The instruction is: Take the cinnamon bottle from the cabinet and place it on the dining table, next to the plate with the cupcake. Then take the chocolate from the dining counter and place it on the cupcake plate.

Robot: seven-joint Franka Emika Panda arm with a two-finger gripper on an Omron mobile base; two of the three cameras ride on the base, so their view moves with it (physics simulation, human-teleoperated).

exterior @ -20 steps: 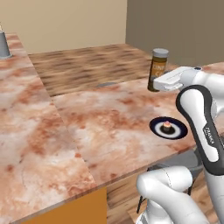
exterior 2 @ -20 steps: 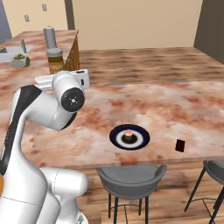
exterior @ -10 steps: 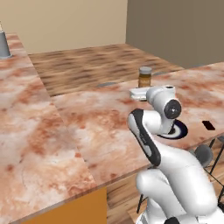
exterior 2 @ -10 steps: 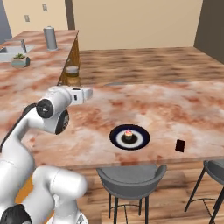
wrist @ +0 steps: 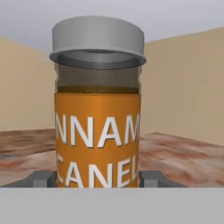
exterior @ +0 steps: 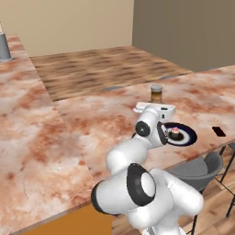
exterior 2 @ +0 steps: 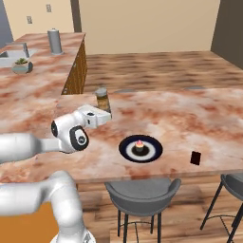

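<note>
Basically standing bolt upright, that small brown cylindrical cinnamon jar (wrist: pixel 98 109), grey cap on top, long axis vertical. Pinched between the two-finger gripper (wrist: pixel 98 178), near the dark round plate (exterior 2: pixel 153 153) on the pink marbled stone table (exterior 2: pixel 199 118).

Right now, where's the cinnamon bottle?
The cinnamon bottle stands upright between the fingers of the gripper, over the dining table, beyond and to the left of the plate in the right base view.

The cinnamon bottle (wrist: pixel 98 105), grey-capped with an orange label, was held upright in the gripper over the marbled tabletop (exterior 2: pixel 199 114), near the dark plate (exterior 2: pixel 140 148) but apart from it. The cupcake (exterior 2: pixel 139 144) sat at the plate's middle.
</note>
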